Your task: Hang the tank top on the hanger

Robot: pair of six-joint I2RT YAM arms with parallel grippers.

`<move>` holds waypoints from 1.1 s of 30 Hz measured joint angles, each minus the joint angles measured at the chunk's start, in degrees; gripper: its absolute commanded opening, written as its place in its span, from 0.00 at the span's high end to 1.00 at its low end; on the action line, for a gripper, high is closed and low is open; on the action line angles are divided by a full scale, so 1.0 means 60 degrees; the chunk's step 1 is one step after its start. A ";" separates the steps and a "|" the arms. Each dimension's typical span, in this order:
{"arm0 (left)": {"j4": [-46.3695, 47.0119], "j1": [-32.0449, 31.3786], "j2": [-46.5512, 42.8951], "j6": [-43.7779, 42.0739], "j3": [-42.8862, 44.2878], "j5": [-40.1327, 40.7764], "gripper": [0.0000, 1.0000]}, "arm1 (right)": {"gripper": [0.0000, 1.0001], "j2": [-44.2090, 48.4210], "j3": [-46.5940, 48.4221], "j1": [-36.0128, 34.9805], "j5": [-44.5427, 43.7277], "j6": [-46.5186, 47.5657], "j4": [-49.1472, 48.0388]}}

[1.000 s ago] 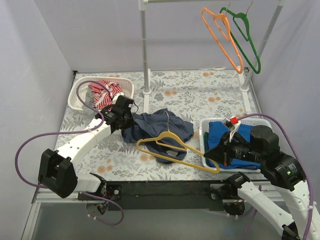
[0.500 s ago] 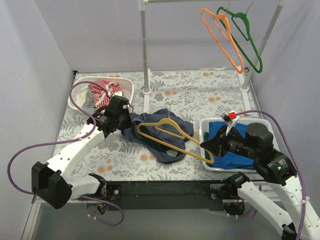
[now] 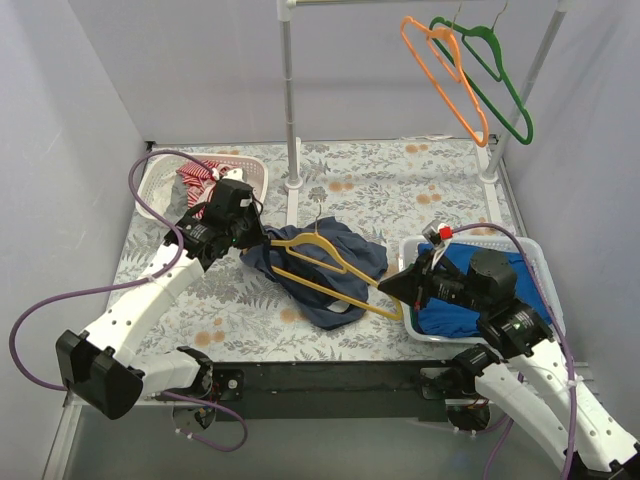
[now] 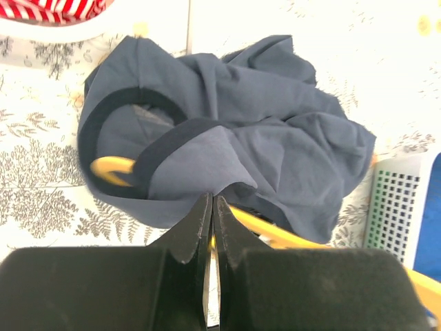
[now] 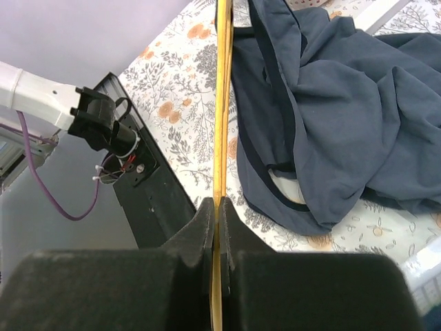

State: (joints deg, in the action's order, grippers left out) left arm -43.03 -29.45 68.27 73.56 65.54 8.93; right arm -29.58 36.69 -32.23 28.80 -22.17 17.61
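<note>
We see the tank top (image 3: 335, 250) as a crumpled navy heap at the middle of the floral surface (image 3: 400, 190). Its fabric is soft and folded over itself, with darker bands edging the openings. In the left wrist view the tank top (image 4: 241, 124) shows one banded opening as a wide loop on its left side. The rounded yellow end of the hanger (image 4: 110, 169) shows inside that loop.

The hanger (image 3: 335, 294) is thin yellow plastic. It lies slantwise across the heap, one end near the left arm and the other at the right arm. Its metal hook stands up over the cloth.

The left gripper (image 3: 258, 235) is at the heap's left edge. Its wrist view shows the gripper (image 4: 210, 203) with fingers pressed together, pinching the near hem of the tank top.

The right gripper (image 3: 390, 290) is clamped on the hanger's right corner. In the right wrist view the gripper (image 5: 217, 207) has its fingers tight on the bar of the hanger (image 5: 222, 103), which runs beside the tank top (image 5: 331, 117).

A basket (image 3: 150, 195) holding striped cloth (image 3: 205, 185) stands at the left. Another basket (image 3: 415, 250) with blue cloth (image 3: 455, 315) stands at the right.
</note>
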 measured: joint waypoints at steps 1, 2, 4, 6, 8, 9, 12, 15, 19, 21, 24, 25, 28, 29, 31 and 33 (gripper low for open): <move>-0.0004 0.0000 0.0000 -0.0018 0.0076 0.0000 1.00 | 0.99 -0.0004 -0.0244 0.0000 0.0066 -0.0066 -0.0364; -0.0004 0.0000 0.0000 -0.0029 0.0138 -0.0018 1.00 | 0.99 -0.0004 -0.0444 0.0000 0.0095 -0.0109 -0.0641; 0.0004 0.0000 0.0018 -0.0044 0.0284 -0.0102 1.00 | 0.99 -0.0007 -0.0892 -0.0004 0.0084 -0.0208 -0.1209; 0.0029 0.0000 0.0066 -0.0047 0.0415 -0.0175 1.00 | 0.99 -0.0022 -0.1279 -0.0007 0.0036 -0.0288 -0.1865; 0.0051 0.0000 0.0095 -0.0047 0.0470 -0.0251 1.00 | 0.99 -0.0106 -0.1596 -0.0051 -0.0025 -0.0364 -0.2484; 0.0062 0.0000 0.0098 -0.0044 0.0474 -0.0291 1.00 | 0.99 -0.0164 -0.1676 -0.0091 -0.0076 -0.0401 -0.2710; 0.0055 0.0000 0.0106 -0.0051 0.0481 -0.0353 1.00 | 0.99 -0.0375 -0.1814 -0.0306 -0.0397 -0.0419 -0.3264; -0.0036 0.0000 0.0106 -0.0055 0.0481 -0.0299 1.00 | 0.99 -0.0423 -0.1814 -0.0470 -0.0787 -0.0339 -0.3399; -0.0055 0.0000 0.0087 -0.0036 0.0481 -0.0335 1.00 | 0.99 -0.0291 -0.1814 -0.0586 -0.1140 -0.0270 -0.3563; -0.0058 0.0000 0.0084 -0.0011 0.0517 -0.0397 1.00 | 0.99 -0.0357 -0.1851 -0.0685 -0.1264 -0.0277 -0.3901; -0.0062 0.0000 0.0087 0.0029 0.0750 -0.0437 1.00 | 0.99 -0.0732 -0.2000 -0.1198 -0.1570 -0.0255 -0.4554; -0.0055 0.0000 0.0087 0.0033 0.0856 -0.0433 1.00 | 0.99 -0.0892 -0.2033 -0.1450 -0.1730 -0.0226 -0.4714; -0.0047 0.0000 0.0087 0.0033 0.1071 -0.0430 1.00 | 0.99 -0.1402 -0.2036 -0.2415 -0.2459 -0.0011 -0.5031; -0.0047 0.0000 0.0087 0.0033 0.1082 -0.0430 0.98 | 0.99 -0.1483 -0.2040 -0.2699 -0.2725 0.0080 -0.5071; -0.0076 0.0000 0.0091 0.0018 0.1082 -0.0390 0.94 | 0.99 -0.1504 -0.2091 -0.3177 -0.3260 0.0277 -0.5311; -0.0080 0.0004 0.0091 -0.0029 0.1082 -0.0357 0.79 | 0.99 -0.1479 -0.2211 -0.3428 -0.3716 0.0463 -0.5595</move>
State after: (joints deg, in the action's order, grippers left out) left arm -43.51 -29.43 68.82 73.38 72.03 6.79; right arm -38.46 23.42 -52.80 6.50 -19.40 -15.97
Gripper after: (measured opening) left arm 0.047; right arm 0.042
